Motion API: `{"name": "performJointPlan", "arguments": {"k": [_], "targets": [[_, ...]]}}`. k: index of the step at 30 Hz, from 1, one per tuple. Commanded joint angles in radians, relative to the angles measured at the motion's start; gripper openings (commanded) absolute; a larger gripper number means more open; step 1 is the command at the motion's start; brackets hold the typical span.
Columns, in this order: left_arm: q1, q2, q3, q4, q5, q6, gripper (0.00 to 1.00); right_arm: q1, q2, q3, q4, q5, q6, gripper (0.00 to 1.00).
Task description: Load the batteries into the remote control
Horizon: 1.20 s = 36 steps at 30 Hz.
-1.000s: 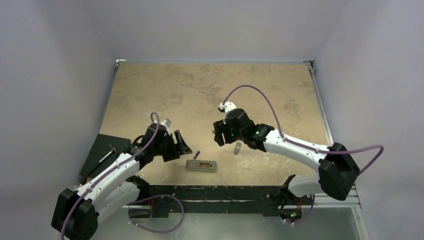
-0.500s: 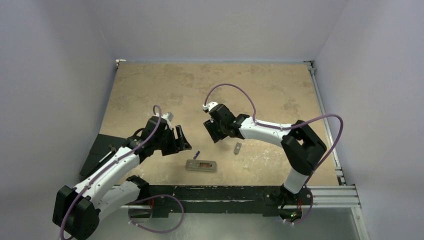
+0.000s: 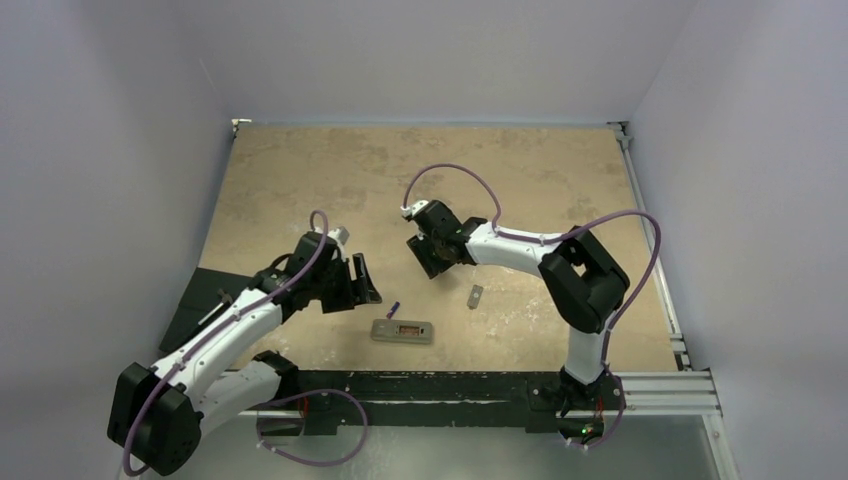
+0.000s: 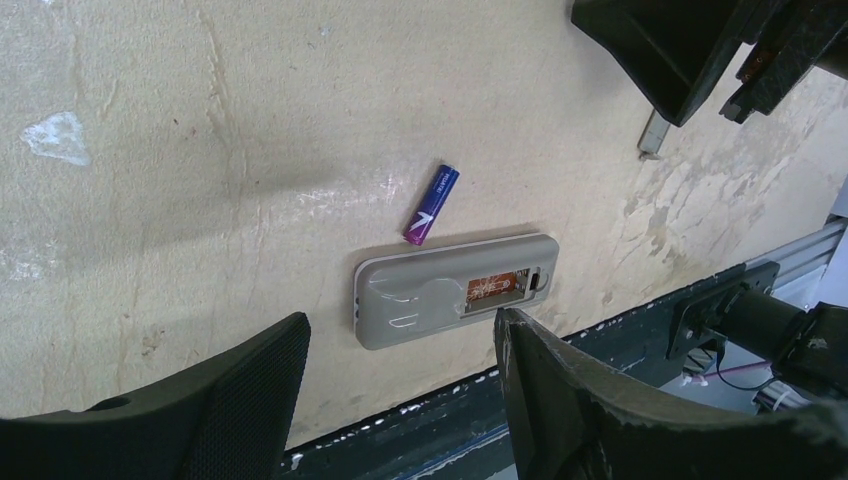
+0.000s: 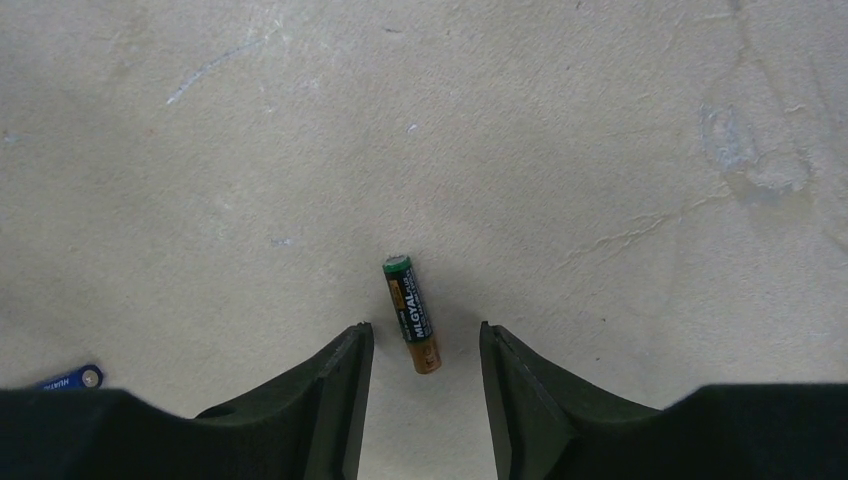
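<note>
The remote control (image 3: 402, 331) lies grey back up near the front edge, and in the left wrist view (image 4: 455, 289) its recess is open with an orange-brown patch inside. The purple-blue battery (image 3: 393, 310) lies just beyond it, apart from it (image 4: 431, 205). The dark battery with a gold end (image 5: 412, 313) lies on the table between my right gripper's open fingers, untouched; the top view hides it. My right gripper (image 5: 424, 330) (image 3: 431, 263) is low over it. My left gripper (image 4: 402, 318) (image 3: 361, 283) is open and empty, above and left of the remote.
A small flat grey cover piece (image 3: 475, 295) lies right of the purple battery, also in the left wrist view (image 4: 652, 135). A black plate (image 3: 205, 300) lies off the table's left edge. A black rail (image 3: 440, 385) runs along the front edge.
My right gripper has moved down toward the table. My left gripper has shifted only slightly. Remote, purple battery and cover have not moved.
</note>
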Motion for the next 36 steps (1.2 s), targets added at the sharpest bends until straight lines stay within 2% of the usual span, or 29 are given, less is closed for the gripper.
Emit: {"name": "performJointPlan", "arguments": {"k": [1, 8, 19, 20, 21, 25, 31, 36], "targets": [[-0.002, 0.01, 0.029, -0.003, 0.003, 0.009, 0.68, -0.009, 0.002, 0.038, -0.018, -0.012, -0.025, 0.5], [-0.002, 0.038, 0.005, 0.004, 0.031, -0.011, 0.68, -0.013, 0.017, 0.033, -0.028, -0.023, -0.03, 0.43], [-0.002, 0.031, -0.048, -0.013, 0.115, -0.084, 0.76, -0.012, 0.028, 0.03, -0.042, -0.079, -0.029, 0.19], [-0.002, 0.031, -0.057, -0.012, 0.126, -0.091, 0.87, -0.013, 0.026, 0.027, -0.041, -0.085, -0.028, 0.15], [-0.002, 0.03, -0.067, -0.011, 0.137, -0.098, 0.92, -0.013, 0.023, 0.025, -0.041, -0.09, -0.028, 0.11], [-0.002, 0.003, -0.106, -0.006, 0.17, -0.13, 0.94, -0.013, -0.001, 0.006, -0.028, -0.104, -0.028, 0.0], [-0.002, -0.02, -0.159, 0.033, 0.22, -0.194, 0.95, -0.011, -0.069, -0.018, -0.045, -0.083, -0.014, 0.0], [-0.002, -0.011, -0.224, 0.132, 0.272, -0.263, 0.97, -0.005, -0.164, -0.062, -0.047, -0.104, 0.027, 0.0]]}}
